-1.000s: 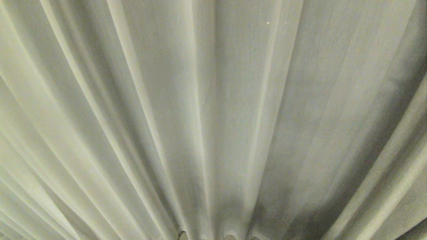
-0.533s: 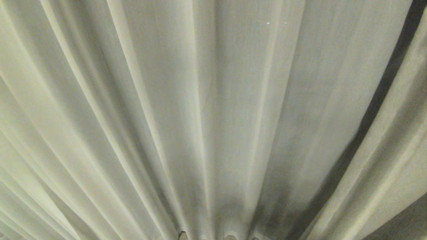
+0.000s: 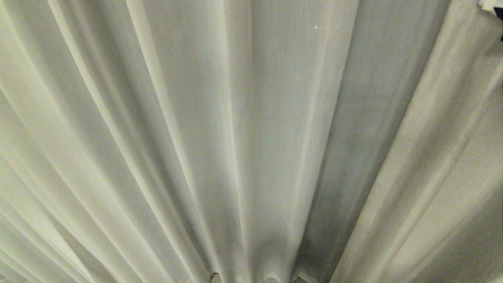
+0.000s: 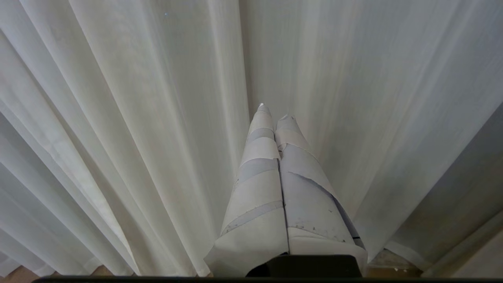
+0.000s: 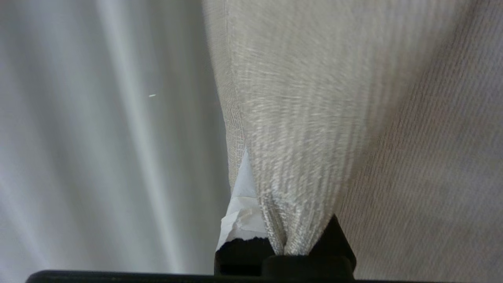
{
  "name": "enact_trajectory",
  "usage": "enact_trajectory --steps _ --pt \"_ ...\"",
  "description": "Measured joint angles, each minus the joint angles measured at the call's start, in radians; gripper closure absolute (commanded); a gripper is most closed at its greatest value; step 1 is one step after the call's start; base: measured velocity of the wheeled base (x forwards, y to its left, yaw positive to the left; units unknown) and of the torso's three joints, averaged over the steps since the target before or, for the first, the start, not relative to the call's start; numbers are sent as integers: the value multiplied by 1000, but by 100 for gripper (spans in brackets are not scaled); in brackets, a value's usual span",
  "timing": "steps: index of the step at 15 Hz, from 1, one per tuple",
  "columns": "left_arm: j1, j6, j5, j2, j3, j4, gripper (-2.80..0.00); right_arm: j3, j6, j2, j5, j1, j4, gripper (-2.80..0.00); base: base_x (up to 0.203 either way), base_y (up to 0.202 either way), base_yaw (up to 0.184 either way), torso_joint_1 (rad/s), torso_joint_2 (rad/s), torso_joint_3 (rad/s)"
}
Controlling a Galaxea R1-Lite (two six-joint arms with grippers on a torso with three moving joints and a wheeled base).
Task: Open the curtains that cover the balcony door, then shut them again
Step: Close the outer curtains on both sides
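A strip of brownish floor (image 4: 23,274) shows below.

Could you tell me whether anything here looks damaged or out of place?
The tape wrapping on the left claw is torn and peeling. A fold of the curtains is bunched in the shut right claw, likely deliberate.

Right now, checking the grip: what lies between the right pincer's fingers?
A pinched fold of the curtains, bunched down between the right pincer fingers. The right wrist view shows it.
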Motion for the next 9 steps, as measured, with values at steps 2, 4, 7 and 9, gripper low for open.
enact_trajectory --steps 2,4,7,9 --pt "0 0 0 0 0 0 0 -2 -29 2 1 52 0 0 0 0 0 0 0 0" --pt "0 0 0 0 0 0 0 -3 -48 9 1 97 -6 0 0 0 0 0 0 0" --pt "0 0 0 0 0 0 0 -4 -64 20 0 150 -8 0 0 0 0 0 0 0" --pt "0 -1 0 0 0 0 0 -6 -81 29 0 175 -11 0 0 0 0 0 0 0"
